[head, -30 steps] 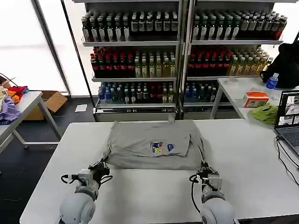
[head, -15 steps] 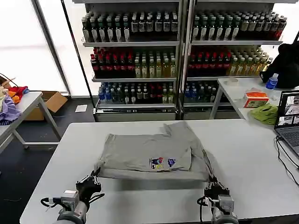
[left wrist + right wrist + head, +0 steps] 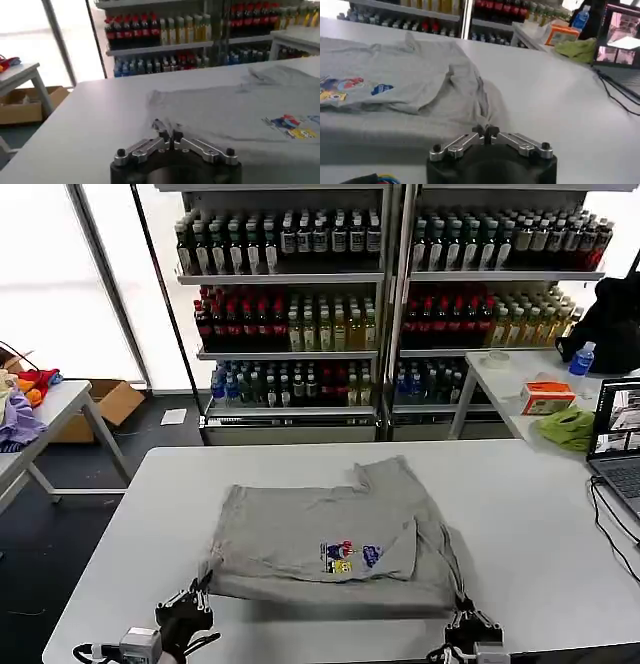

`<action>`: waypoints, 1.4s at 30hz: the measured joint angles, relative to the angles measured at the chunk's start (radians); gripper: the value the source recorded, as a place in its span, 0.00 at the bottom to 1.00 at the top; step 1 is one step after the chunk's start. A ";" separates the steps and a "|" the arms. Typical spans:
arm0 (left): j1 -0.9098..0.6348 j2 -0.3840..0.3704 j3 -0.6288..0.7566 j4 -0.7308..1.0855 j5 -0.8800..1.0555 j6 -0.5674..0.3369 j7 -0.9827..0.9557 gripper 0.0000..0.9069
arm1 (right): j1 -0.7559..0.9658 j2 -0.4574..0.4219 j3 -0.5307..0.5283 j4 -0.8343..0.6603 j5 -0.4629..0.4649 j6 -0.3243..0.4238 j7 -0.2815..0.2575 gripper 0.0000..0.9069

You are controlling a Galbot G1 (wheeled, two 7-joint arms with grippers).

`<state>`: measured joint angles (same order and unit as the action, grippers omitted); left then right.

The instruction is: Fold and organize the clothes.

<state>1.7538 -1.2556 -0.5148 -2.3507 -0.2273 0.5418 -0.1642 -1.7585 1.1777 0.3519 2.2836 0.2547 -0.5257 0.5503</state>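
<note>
Low at the table's [image 3: 560, 514] near edge, both end effectors [image 3: 200, 589] [image 3: 462, 604] pinch the T-shirt's [image 3: 330, 539] front corners.

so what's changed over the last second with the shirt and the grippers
Both grippers, left and right, drew back toward the robot, each shut on a near corner of the grey T-shirt, dragging it toward the table's near edge. The grip stayed unchanged.
</note>
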 measured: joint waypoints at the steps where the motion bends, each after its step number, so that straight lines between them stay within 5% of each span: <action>1: 0.006 -0.001 0.001 -0.003 0.000 0.003 0.000 1.00 | -0.006 0.001 0.000 0.003 -0.001 0.000 0.002 1.00; 21: 0.026 -0.016 -0.036 -0.103 -0.047 0.020 -0.016 1.00 | 0.065 0.016 0.082 0.098 0.046 0.008 -0.010 1.00; 32: -0.136 0.039 -0.065 -0.052 -0.123 -0.030 0.045 1.00 | 0.388 -0.062 0.080 -0.048 0.147 -0.003 -0.161 1.00; 42: -0.368 0.167 -0.008 0.135 -0.220 -0.034 0.110 1.00 | 0.709 -0.177 -0.020 -0.289 0.269 -0.031 -0.331 1.00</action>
<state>1.3860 -1.0887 -0.5231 -2.2153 -0.4478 0.5081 -0.0537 -1.0498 1.0010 0.3320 1.9951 0.5236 -0.5562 0.2193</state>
